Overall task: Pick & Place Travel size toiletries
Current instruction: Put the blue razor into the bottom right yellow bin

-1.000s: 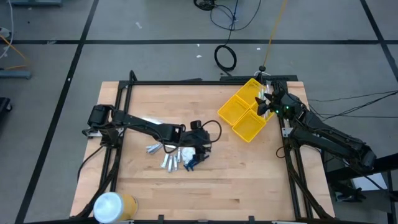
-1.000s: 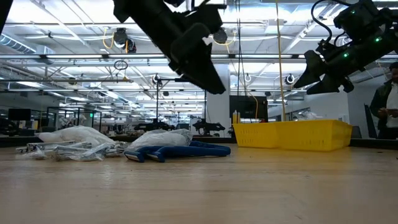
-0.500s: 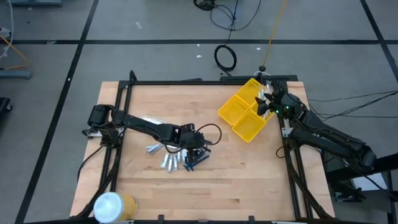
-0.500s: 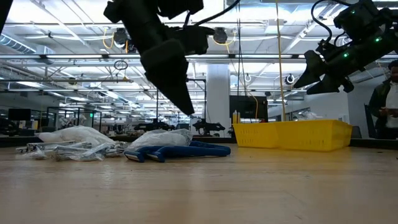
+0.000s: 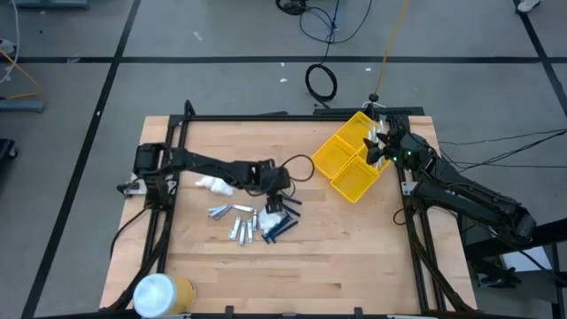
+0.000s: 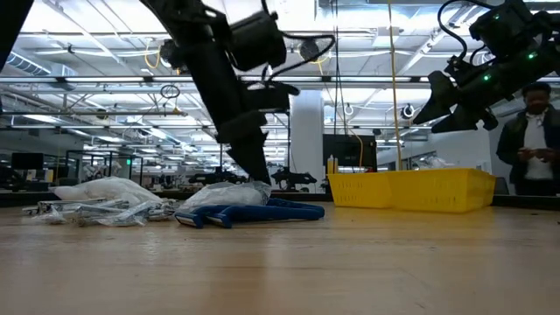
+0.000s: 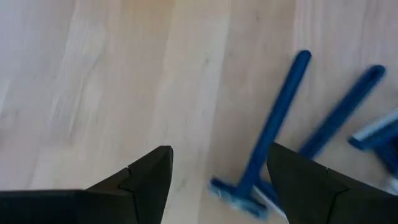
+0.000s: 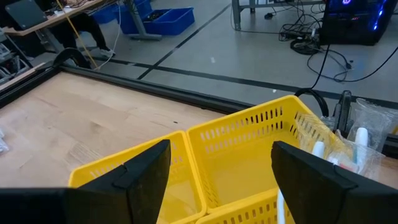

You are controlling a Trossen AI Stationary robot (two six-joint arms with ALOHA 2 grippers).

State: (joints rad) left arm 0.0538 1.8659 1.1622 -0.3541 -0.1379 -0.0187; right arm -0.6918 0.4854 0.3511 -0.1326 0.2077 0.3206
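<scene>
The toiletries lie in a loose heap on the table's middle-left. It holds silvery tubes, a white packet and dark blue razor-like sticks. My left gripper points down at the heap's right end, open. In its wrist view a blue stick lies flat on the wood between and beyond the fingers. In the low view the left gripper stands just above a white packet and the blue sticks. My right gripper hovers open over the yellow bin.
The yellow compartmented bin sits at the table's far right; a few white items lie in one compartment. A big white-and-yellow cylinder stands at the near left corner. A person stands beyond the table's right side.
My left gripper has come down toward the heap and tipped from a slant to pointing nearly straight down. Its arm has swung toward the table's far edge, uncovering the white packet. The toiletries have stayed where they were.
</scene>
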